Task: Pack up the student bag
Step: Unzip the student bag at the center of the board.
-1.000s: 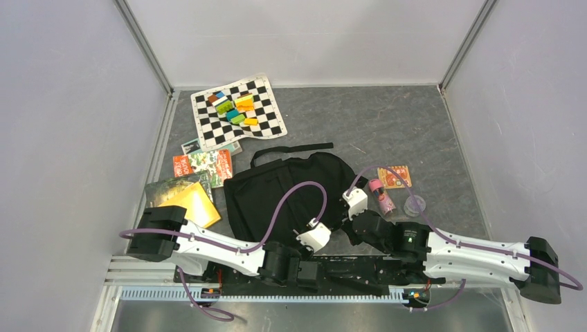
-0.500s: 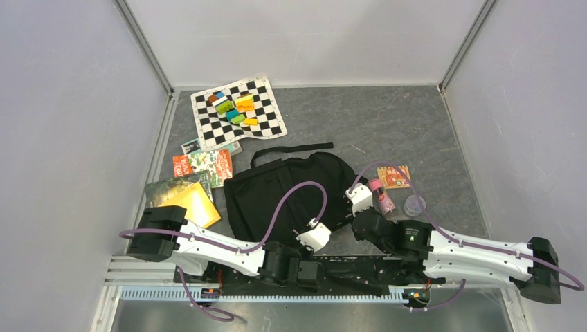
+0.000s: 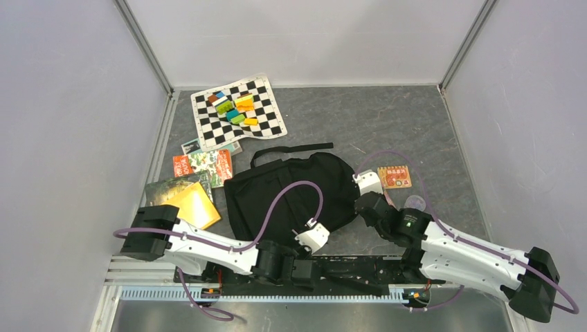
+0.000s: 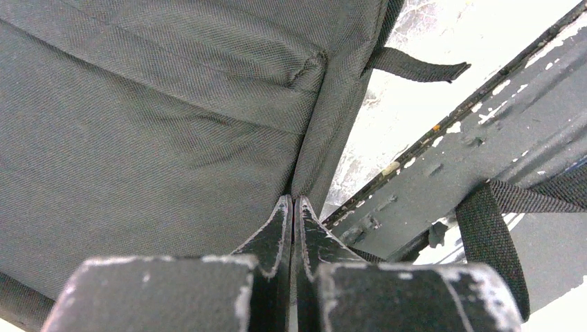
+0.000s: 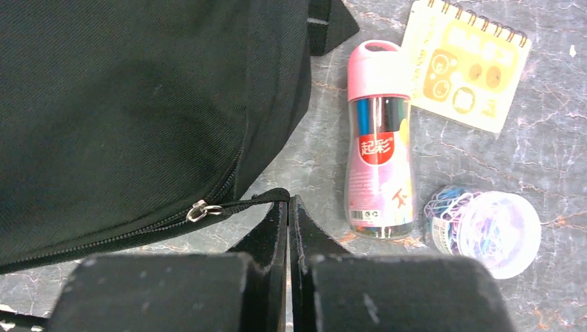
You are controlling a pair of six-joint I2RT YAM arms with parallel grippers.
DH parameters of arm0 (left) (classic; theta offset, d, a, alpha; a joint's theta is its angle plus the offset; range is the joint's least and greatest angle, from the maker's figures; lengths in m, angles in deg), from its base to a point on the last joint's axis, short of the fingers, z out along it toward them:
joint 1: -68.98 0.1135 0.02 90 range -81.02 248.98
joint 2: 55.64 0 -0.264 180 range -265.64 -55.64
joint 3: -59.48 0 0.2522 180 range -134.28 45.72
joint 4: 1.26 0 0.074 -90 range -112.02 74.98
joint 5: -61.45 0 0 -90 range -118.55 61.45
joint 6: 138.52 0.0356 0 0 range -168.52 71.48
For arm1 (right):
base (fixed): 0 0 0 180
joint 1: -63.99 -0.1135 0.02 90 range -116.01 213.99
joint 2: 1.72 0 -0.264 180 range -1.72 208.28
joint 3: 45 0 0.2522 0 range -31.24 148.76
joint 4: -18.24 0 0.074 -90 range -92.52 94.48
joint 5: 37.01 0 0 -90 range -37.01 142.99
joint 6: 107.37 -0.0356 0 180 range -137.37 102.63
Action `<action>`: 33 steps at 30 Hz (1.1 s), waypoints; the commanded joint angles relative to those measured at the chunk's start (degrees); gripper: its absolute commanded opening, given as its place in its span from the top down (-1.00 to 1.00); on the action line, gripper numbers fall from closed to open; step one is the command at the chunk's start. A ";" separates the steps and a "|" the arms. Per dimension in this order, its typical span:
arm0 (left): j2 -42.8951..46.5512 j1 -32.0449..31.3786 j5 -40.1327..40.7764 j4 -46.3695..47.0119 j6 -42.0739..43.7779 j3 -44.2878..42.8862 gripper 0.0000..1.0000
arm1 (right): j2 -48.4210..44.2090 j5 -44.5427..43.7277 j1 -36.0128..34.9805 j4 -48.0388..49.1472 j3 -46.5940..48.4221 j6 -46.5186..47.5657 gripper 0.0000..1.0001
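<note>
The student bag (image 3: 291,192) lies flat in the middle of the table, a big black backpack with its straps toward the far side. My left gripper (image 4: 293,202) is at the bag's near edge, its jaws pressed together on a raised fold of the fabric (image 4: 315,138). At the bag's right side, my right gripper (image 5: 289,200) is shut on the black cord of the zipper pull (image 5: 197,210). The cord runs taut from the metal slider to the fingertips. The zipper (image 5: 124,238) behind the slider looks open.
A pink marker tube (image 5: 377,138), a small spiral notepad (image 5: 465,66) and a clear tub of coloured clips (image 5: 484,232) lie right of the bag. Books (image 3: 203,166) and a yellow booklet (image 3: 187,200) are on the left. A chequered mat (image 3: 237,112) with blocks lies at the back.
My right gripper has moved away from me and to the right along the bag's right edge, drawing the zipper cord with it. The left arm has shifted only slightly.
</note>
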 commanded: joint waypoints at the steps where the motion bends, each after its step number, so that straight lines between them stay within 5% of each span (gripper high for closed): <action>1: 3.14 -0.38 -2.03 2.07 2.38 1.66 0.96 | 0.43 -2.44 1.90 0.83 3.68 2.60 1.00; 6: 4.84 -0.32 -5.02 4.98 6.53 0.76 0.94 | 1.30 -0.06 2.28 3.72 4.51 3.92 1.00; 9: 4.63 -0.16 -4.43 5.76 9.61 -3.89 0.21 | 0.47 1.77 2.29 4.72 4.56 4.14 1.00; 12: 3.65 1.14 -6.33 8.39 12.99 -8.70 -0.24 | -0.43 3.08 2.29 4.79 4.77 3.78 1.00; 15: 2.45 4.43 -10.93 12.90 15.25 -11.25 -0.48 | -1.34 4.21 2.28 4.80 4.52 3.24 1.00; 23: -2.34 14.72 -21.64 26.53 15.00 -11.11 -0.81 | -2.26 5.30 2.29 4.99 3.55 1.52 1.00; 33: -7.99 20.16 -20.69 32.51 12.46 -9.64 -0.96 | -2.98 4.84 2.29 6.38 2.73 -0.35 1.00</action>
